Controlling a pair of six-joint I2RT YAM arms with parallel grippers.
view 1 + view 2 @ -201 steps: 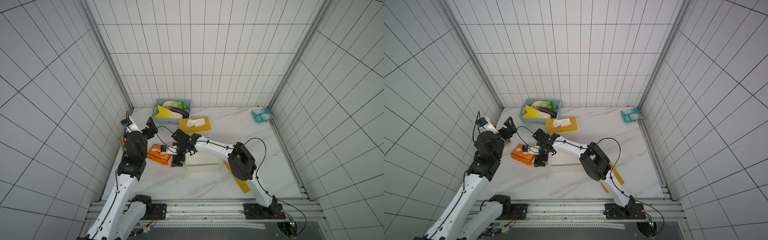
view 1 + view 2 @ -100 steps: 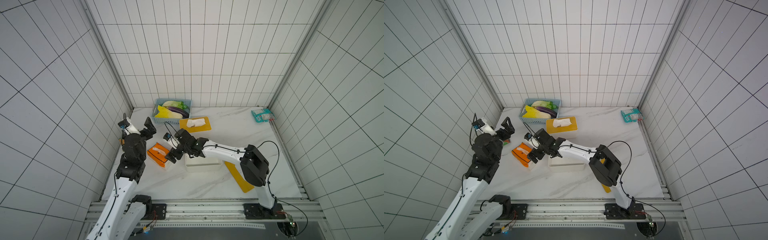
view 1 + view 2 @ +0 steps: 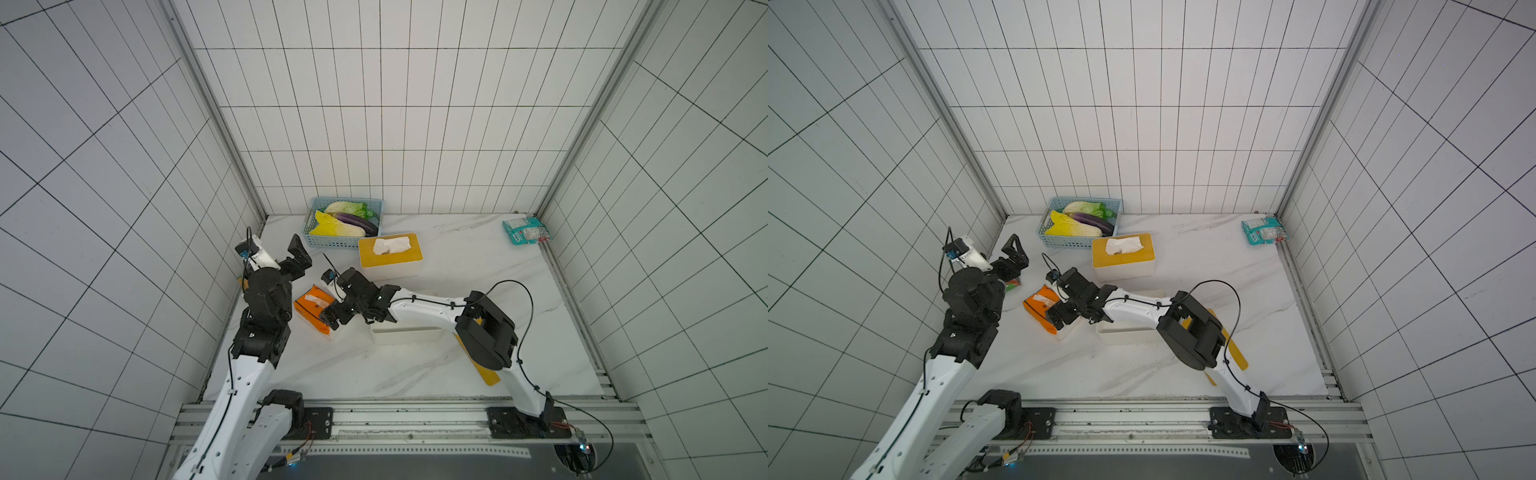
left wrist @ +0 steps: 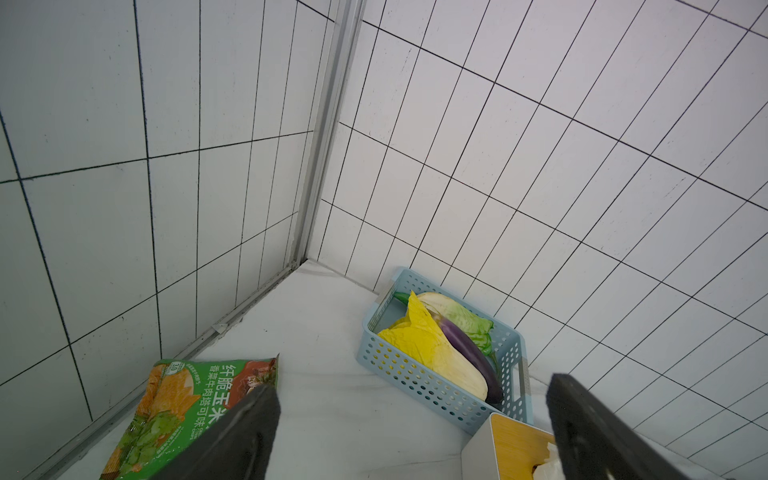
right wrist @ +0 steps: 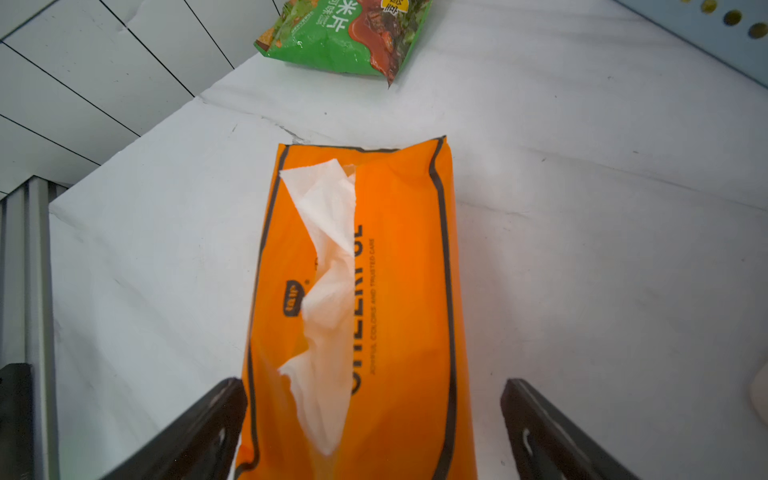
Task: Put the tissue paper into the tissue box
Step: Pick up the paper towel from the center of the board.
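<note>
Orange plastic film wraps the tissue pack (image 5: 374, 291), which lies flat on the marble worktop (image 3: 457, 257) between the two arms, near the open white tissue box (image 3: 405, 334). The right end effector (image 5: 372, 386) is spread wide, its fingers straddling one end of the pack without pinching it. The left end effector (image 3: 300, 257) is also spread and empty, hanging near the corner above a green snack bag (image 4: 187, 399).

The pack looks light and soft. Its film is probably slippery and would dent under a squeeze. The white sheet (image 5: 328, 249) spilling from the slit could tear or pull free if caught. The surest hold appears to be across the short width, on the two long side edges and clear of that sheet.
</note>
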